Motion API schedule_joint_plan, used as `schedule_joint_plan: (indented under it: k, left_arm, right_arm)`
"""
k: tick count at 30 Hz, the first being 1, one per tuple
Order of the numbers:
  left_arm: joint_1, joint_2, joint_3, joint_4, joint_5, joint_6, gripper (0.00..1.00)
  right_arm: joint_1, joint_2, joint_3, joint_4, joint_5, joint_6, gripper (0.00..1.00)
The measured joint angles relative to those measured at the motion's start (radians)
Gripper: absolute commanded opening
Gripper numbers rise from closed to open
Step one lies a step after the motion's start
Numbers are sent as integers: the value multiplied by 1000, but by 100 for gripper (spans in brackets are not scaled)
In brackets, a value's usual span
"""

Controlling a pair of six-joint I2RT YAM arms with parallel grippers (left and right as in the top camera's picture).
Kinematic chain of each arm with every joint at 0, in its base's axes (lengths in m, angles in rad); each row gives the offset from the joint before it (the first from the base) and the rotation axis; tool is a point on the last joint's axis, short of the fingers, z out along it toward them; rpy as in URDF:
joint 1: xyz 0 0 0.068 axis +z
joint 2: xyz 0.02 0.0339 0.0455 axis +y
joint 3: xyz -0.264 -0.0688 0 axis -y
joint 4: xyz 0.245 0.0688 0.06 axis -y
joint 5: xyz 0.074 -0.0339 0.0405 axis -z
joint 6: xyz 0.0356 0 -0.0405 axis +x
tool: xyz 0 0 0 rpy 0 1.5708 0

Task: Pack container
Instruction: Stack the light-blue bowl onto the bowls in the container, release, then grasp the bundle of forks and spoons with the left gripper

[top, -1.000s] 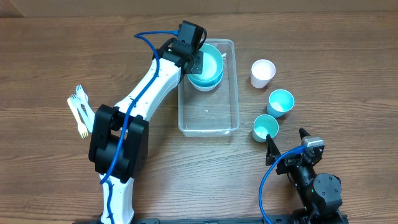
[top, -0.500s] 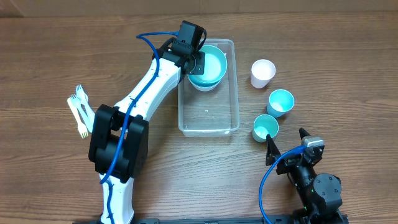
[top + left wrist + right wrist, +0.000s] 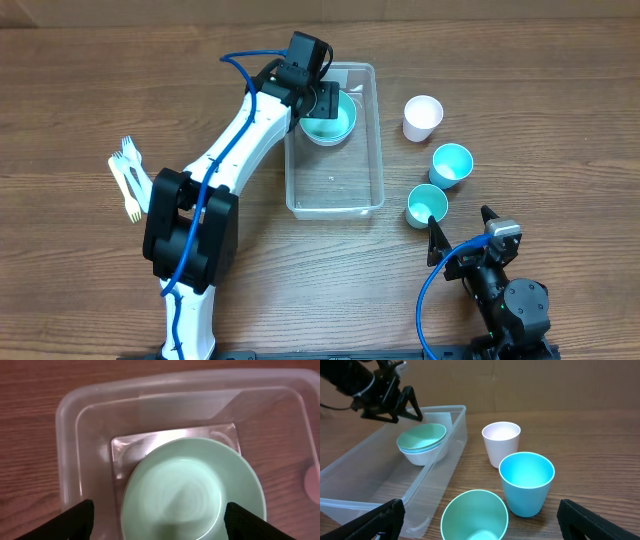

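The container (image 3: 335, 208) is a clear rectangular bin at mid-table. A stack of light green and blue bowls (image 3: 331, 122) rests inside its far end. My left gripper (image 3: 324, 102) hangs open just above them, holding nothing. In the left wrist view the top bowl (image 3: 192, 490) lies between and below my dark fingers (image 3: 80, 520), within the container wall (image 3: 65, 415). My right gripper (image 3: 462, 228) stands open and empty near the front right. In its own view my right gripper (image 3: 480, 522) faces the cups beside the container.
Three cups stand to the right of the bin: a white cup (image 3: 422, 117), a blue cup (image 3: 450, 164) and a green cup (image 3: 427, 205). The green cup (image 3: 474, 515) sits just ahead of my right gripper. White plastic forks (image 3: 127, 178) lie at the left.
My left gripper has opened and let go of the top green bowl, which has settled into the bowls below it. The right arm has not moved.
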State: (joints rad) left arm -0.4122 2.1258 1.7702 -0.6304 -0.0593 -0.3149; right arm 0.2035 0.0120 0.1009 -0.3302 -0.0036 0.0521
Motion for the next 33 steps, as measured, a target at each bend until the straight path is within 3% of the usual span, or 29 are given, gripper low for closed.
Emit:
schedule_joint_plan:
  k: [7, 10, 11, 12, 18, 21, 24, 27, 29, 31, 33]
  left_arm:
    - [-5, -61, 199, -175, 1, 56, 70]
    - [-14, -206, 225, -320, -15, 85, 70]
    - [-10, -276, 233, -479, -64, 82, 71]
    - [-2, -320, 235, -521, -103, 77, 71]
    - [185, -420, 232, -743, -185, 54, 66]
    - [222, -521, 82, -705, -184, 46, 74]
    - [294, -719, -198, -597, -184, 16, 77]
    - [443, -880, -483, -435, -182, -30, 77]
    - [518, -895, -624, -305, -150, -46, 79]
    - [565, -872, -736, -219, -123, -56, 100]
    - [569, -855, -788, -177, -103, -69, 100]
  right_arm:
    - [0, 0, 0, 0, 0, 0, 100]
    - [0, 0, 0, 0, 0, 0, 100]
    - [0, 0, 0, 0, 0, 0, 100]
    - [0, 0, 0, 1, 0, 0, 100]
    - [0, 0, 0, 0, 0, 0, 100]
    - [0, 0, 0, 0, 0, 0, 100]
    - [0, 0, 0, 2, 0, 0, 100]
    - [0, 0, 0, 2, 0, 0, 100]
    - [0, 0, 0, 0, 0, 0, 100]
    - [0, 0, 0, 0, 0, 0, 100]
    - [0, 0, 0, 0, 0, 0, 100]
